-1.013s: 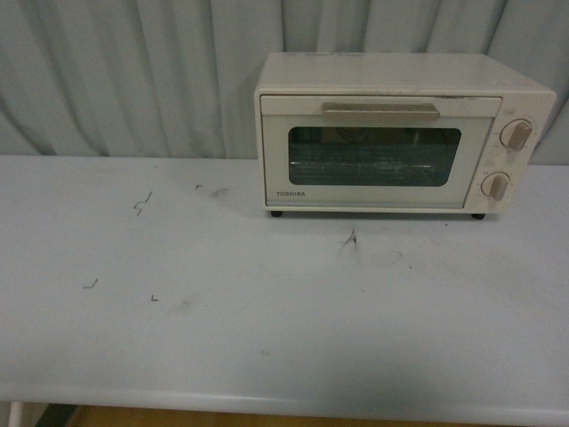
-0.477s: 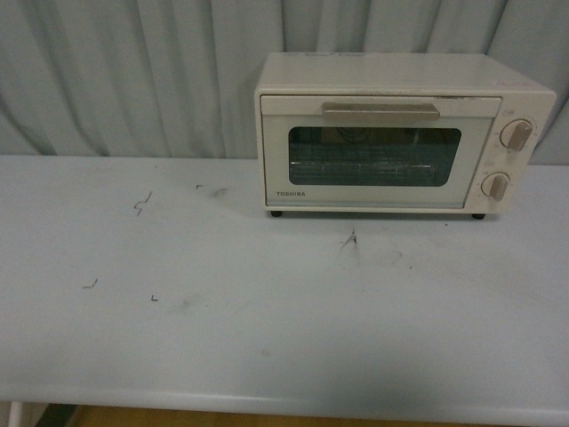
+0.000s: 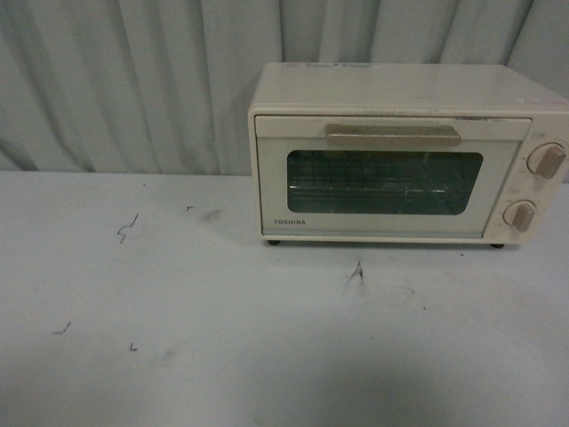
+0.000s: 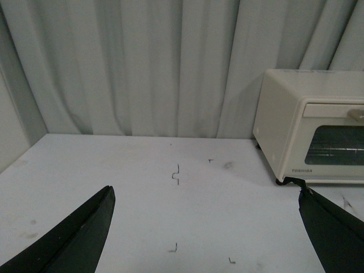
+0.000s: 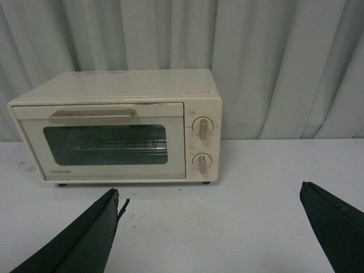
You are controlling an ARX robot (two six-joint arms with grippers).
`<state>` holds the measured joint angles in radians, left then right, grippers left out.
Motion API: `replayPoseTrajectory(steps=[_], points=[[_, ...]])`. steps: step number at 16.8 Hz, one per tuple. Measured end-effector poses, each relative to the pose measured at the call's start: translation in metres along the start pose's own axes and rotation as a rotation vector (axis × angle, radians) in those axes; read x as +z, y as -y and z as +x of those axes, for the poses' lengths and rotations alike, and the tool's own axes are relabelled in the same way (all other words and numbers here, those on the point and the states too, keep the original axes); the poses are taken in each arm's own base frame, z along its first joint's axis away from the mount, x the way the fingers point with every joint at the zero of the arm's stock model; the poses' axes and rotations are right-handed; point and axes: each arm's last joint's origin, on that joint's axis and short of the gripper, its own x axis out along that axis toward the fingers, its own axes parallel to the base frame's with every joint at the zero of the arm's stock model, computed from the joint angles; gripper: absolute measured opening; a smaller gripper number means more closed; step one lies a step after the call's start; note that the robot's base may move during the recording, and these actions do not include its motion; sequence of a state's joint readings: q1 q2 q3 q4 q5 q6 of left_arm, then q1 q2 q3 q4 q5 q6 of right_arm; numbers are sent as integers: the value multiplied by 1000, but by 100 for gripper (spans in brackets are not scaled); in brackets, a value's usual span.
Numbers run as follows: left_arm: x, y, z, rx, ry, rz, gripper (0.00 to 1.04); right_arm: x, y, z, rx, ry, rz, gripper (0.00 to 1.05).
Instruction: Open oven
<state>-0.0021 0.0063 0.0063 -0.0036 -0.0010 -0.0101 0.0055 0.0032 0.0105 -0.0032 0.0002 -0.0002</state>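
Front view: small boxy cream-white toaster oven (image 3: pixel 400 151) sat at the far right of the pale, scuffed table (image 3: pixel 178 338), its back close to the grey-white pleated curtain (image 3: pixel 133 80). Glass window door was shut flush; beige bar handle (image 3: pixel 392 134) ran across the top of the door, two round beige knobs (image 3: pixel 545 159) stacked at the oven's right edge, TOSHIBA lettering at the door's lower left. Neither arm showed here. Left wrist view: left gripper (image 4: pixel 205 192) hung above bare table, its two dark fingers (image 4: pixel 74 239) splayed wide with nothing between them; the toaster oven (image 4: pixel 296 131) stood well apart, only its left end and part of the door in frame. Right wrist view: right gripper (image 5: pixel 209 190) likewise spread wide and empty, fingers (image 5: pixel 79 239) clear of the oven (image 5: pixel 114 125), which faced the camera with the door closed and both knobs visible.
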Motion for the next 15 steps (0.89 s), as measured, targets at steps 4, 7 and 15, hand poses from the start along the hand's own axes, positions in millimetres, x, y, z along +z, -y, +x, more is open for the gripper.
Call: replayPoseTrajectory(steps=[4,7,15], points=[[0,0,0,0,-3,0,98,0,0,0,0,-2,0,98],[0,0,0,0,-5,0,98,-1,0,0,0,-8,0,98],[0,0,0,0,-1,0,98,0,0,0,0,-1,0,98]])
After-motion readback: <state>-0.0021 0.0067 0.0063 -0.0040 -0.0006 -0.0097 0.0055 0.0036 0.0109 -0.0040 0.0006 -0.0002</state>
